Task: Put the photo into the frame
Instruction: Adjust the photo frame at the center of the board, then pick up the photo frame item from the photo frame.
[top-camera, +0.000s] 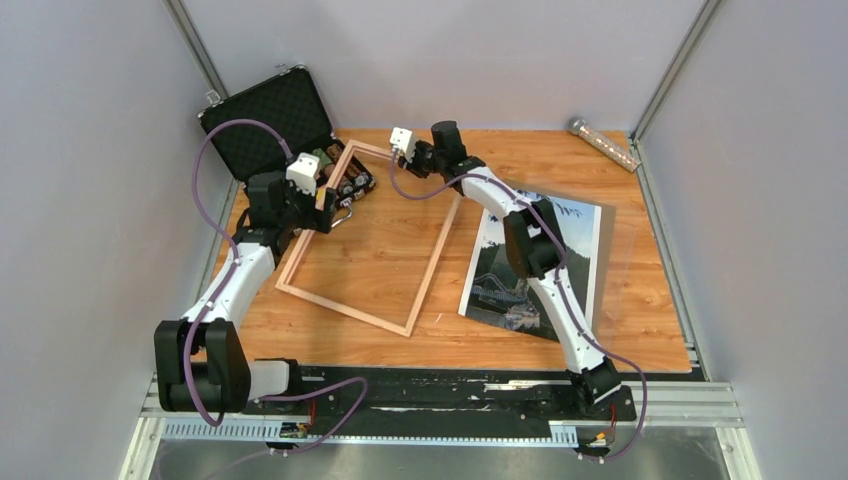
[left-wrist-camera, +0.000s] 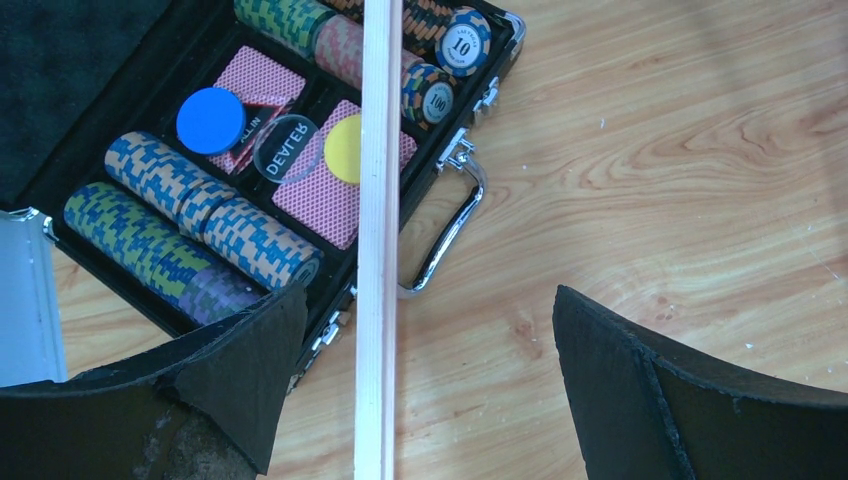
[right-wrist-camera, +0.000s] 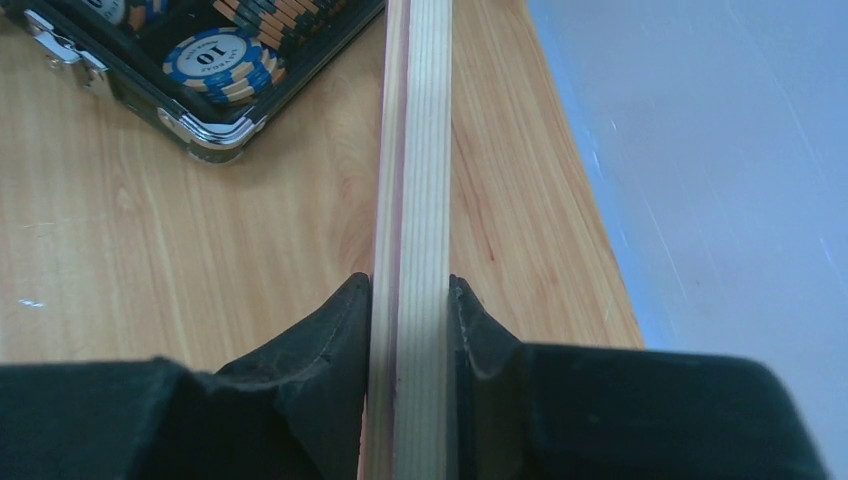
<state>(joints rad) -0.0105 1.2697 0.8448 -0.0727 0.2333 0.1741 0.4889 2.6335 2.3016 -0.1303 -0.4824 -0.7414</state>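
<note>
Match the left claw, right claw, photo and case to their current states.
Things:
1. left claw
2. right claw
3. photo
4. case

States:
A. lid raised
B. shut on a rail of the frame
C. lying flat, right of the frame
D. open, astride a frame rail

Pairs: 1-D, 2-B, 3-C, 4-A

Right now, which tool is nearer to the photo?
Right. The right tool is shut on the frame's far rail, beyond and left of the photo. The left tool hangs open over the frame's left rail, by the poker-chip case, farther away.
</note>
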